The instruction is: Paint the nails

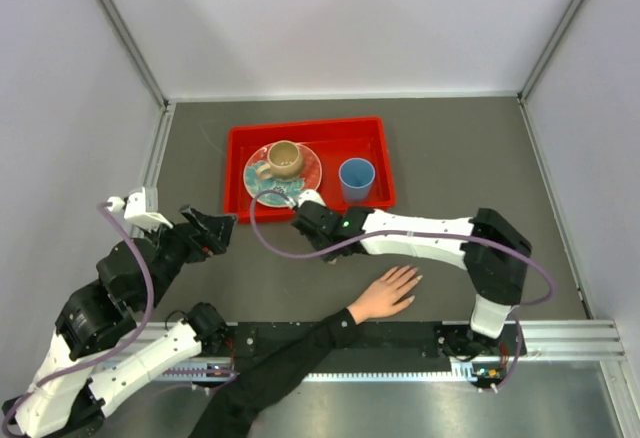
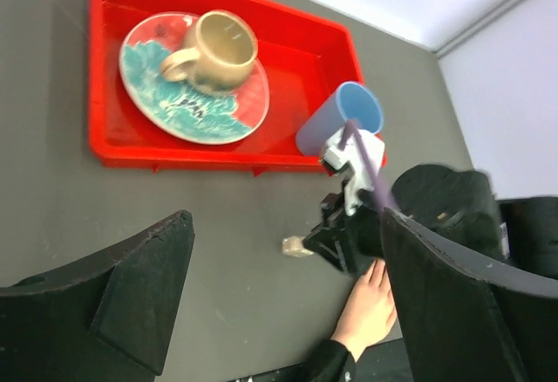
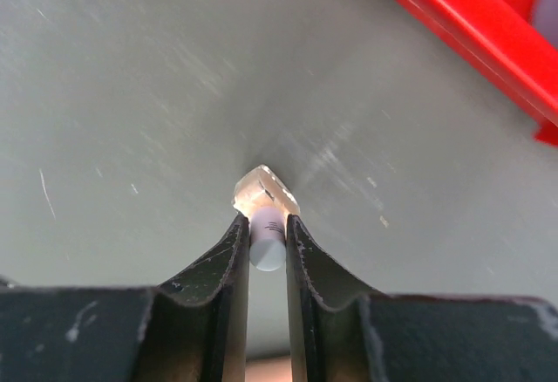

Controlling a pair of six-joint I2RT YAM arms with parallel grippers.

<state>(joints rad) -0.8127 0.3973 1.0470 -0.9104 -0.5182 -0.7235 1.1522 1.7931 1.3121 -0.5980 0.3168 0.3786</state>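
Observation:
A light-skinned hand point(image 1: 385, 296) with a black sleeve lies palm down at the table's near edge, fingers spread toward the upper right. Its nails point(image 1: 414, 277) are too small to make out. My right gripper point(image 1: 303, 222) is low over the table just left of the hand. In the right wrist view it point(image 3: 268, 225) is shut on the white cap point(image 3: 268, 244) of a small clear nail polish bottle point(image 3: 264, 188) that is just above the table. The bottle also shows in the left wrist view point(image 2: 296, 246). My left gripper point(image 1: 218, 230) is open and empty, left of the bottle.
A red tray point(image 1: 238, 153) stands at the back with a patterned plate point(image 1: 305, 178), a tan mug point(image 1: 283, 160) on it, and a blue cup point(image 1: 356, 178). Grey walls close in the table on three sides. A black rail runs along the near edge.

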